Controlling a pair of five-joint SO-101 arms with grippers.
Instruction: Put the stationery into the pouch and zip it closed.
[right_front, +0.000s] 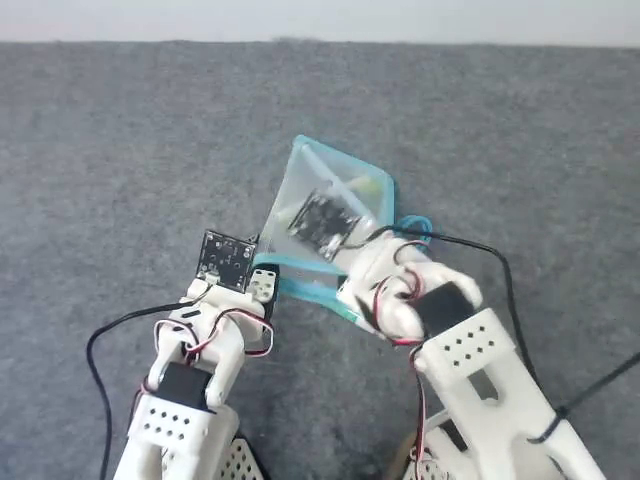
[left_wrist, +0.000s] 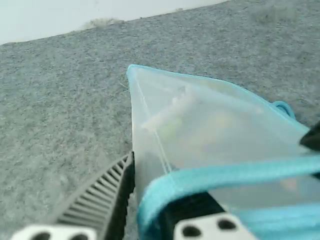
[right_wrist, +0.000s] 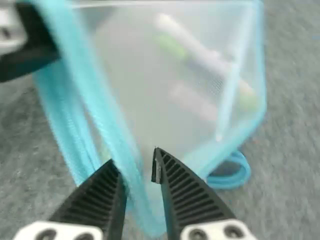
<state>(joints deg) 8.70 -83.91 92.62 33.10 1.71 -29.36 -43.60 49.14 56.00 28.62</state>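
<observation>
My left gripper (left_wrist: 145, 200) is clenched on the near corner of the pouch (left_wrist: 210, 135). Its ribbed finger (left_wrist: 105, 192) presses one side and the black jaw the other. The turquoise zipper band (left_wrist: 225, 175) runs out from between them.

A little way along that same band sits my right gripper (right_wrist: 135, 172). Its two ribbed fingers are drawn in to a narrow slot with the band passing through. I believe it is pinching the band, though I cannot quite make out contact on both pads.

Seen from above, the pouch's near edge spans from one gripper to the other. Its clear body reaches away from me over the grey carpet (right_front: 120, 150). A turquoise loop (right_wrist: 235, 172) hangs off the pouch's corner on my right side, just beside my right wrist.

Farther in, the stationery (right_wrist: 200, 55) is inside the pouch. It is a white stick with a green section lying slantwise, with something pale and yellowish-green next to it, all behind the translucent wall. Past the pouch's far corner the carpet runs on to a pale wall (right_front: 300, 20).
</observation>
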